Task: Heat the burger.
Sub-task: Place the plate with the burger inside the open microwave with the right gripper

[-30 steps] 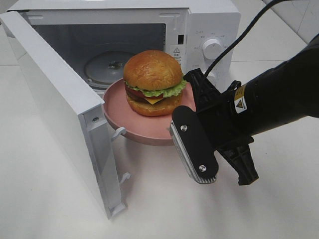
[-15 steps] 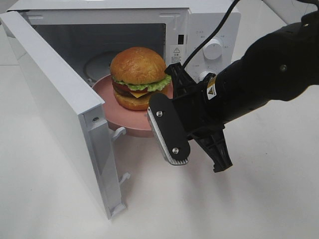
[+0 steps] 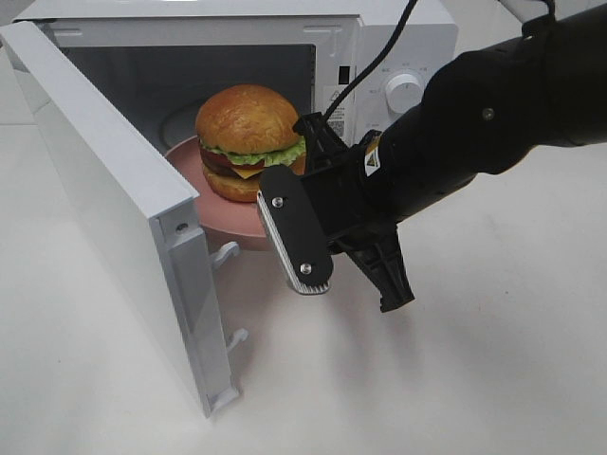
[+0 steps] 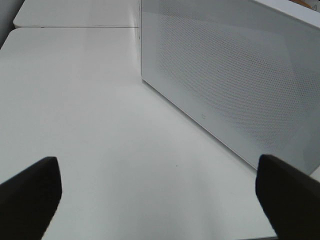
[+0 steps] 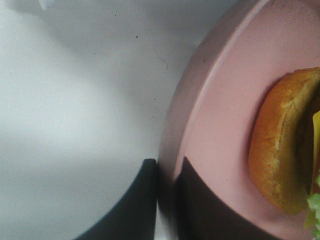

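Right gripper (image 5: 166, 166) pinches the pink plate (image 5: 220, 125) by one rim, seemingly half inside the microwave (image 3: 403, 43); any sag tips the burger (image 3: 248, 142) off.

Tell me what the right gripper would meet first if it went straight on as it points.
The right gripper, shut on the pink plate, points toward the open microwave door. The door, on the left, comes first, though depth is unclear.
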{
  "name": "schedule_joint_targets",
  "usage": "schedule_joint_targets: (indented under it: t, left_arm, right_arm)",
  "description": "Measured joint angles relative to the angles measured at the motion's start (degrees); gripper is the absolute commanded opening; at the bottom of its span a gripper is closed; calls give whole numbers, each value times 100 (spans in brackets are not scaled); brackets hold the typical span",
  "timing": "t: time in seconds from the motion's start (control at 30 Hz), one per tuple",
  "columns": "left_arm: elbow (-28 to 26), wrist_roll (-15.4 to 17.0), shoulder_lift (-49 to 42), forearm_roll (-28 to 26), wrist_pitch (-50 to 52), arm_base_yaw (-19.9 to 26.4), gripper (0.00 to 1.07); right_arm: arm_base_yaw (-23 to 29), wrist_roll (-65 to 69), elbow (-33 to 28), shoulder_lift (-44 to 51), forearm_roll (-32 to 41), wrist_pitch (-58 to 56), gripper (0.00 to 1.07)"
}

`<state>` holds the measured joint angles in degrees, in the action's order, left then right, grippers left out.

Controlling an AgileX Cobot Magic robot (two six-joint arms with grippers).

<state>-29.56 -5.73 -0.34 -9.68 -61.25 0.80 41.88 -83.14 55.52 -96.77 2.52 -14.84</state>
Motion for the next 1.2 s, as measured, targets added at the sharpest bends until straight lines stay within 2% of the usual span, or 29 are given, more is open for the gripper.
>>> schedule_joint_targets:
  t: [0.77, 1.2]
  left_arm:
    - [0, 0, 0, 0, 0, 0, 98]
    - [0, 0, 0, 0, 0, 0, 98]
  right_arm:
    - [132, -40, 751, -779, 69, -57, 0]
    - [-74, 97, 1364, -1306, 63, -115, 0]
